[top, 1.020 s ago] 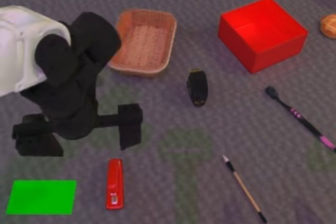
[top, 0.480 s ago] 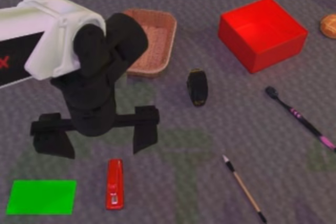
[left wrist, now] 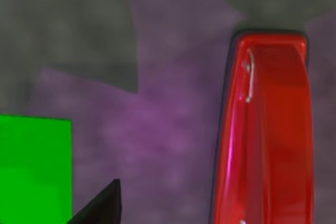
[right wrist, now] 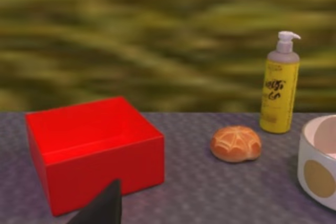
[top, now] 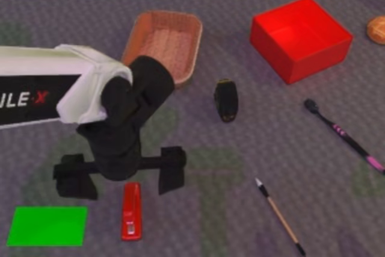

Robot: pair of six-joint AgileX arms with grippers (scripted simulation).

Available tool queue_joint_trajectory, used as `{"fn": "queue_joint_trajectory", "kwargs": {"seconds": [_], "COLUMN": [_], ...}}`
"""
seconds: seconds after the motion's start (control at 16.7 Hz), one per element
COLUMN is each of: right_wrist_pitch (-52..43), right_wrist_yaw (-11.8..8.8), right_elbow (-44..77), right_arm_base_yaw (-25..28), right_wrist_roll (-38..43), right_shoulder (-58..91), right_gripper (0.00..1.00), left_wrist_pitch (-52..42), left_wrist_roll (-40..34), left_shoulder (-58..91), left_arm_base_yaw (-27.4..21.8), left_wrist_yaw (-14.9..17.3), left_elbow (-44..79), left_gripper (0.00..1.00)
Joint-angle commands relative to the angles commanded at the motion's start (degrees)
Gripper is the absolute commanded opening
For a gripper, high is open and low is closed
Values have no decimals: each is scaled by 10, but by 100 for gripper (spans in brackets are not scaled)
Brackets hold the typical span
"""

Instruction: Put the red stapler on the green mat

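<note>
The red stapler (top: 132, 212) lies flat near the table's front edge, its length running front to back. The green mat (top: 48, 226) lies flat just to its left, with a gap between them. My left gripper (top: 123, 176) hovers over the stapler's far end, open wide, its two black fingers spread left and right with nothing between them. In the left wrist view the stapler (left wrist: 268, 129) fills the frame close up beside the mat's corner (left wrist: 31, 166), and one fingertip (left wrist: 102, 205) shows. My right arm is outside the top view; one of its fingertips (right wrist: 102, 205) shows, set off to one side.
A wicker basket (top: 163, 46) and a big red box (top: 301, 37) stand at the back. A black object (top: 226, 100), a toothbrush (top: 343, 133) and a thin pencil-like stick (top: 280, 215) lie to the right. A bread roll (right wrist: 236, 142), yellow pump bottle (right wrist: 280, 85) and white cup (right wrist: 320, 161) sit by the right arm.
My left arm has swung forward and to the right, bringing its open gripper down over the stapler's far end. The stapler and the mat have not moved.
</note>
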Motion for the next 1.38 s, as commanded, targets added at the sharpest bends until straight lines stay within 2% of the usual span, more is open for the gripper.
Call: {"fn": "queue_joint_trajectory", "kwargs": {"seconds": [0.18,0.48,1.26,1.38], "right_wrist_pitch": [0,0,0,0], "right_wrist_yaw": [0,0,0,0], "right_elbow": [0,0,0,0], "right_arm_base_yaw": [0,0,0,0], "right_wrist_roll": [0,0,0,0], "right_shoulder": [0,0,0,0], "right_gripper": [100,100,100,100], "left_wrist_pitch": [63,75,75,75], "left_wrist_roll": [0,0,0,0], "left_shoulder": [27,33,33,33], "left_arm_base_yaw": [0,0,0,0], "left_wrist_yaw": [0,0,0,0], "left_elbow": [-38,-46,-46,-46], "left_gripper": [100,100,2,0]}}
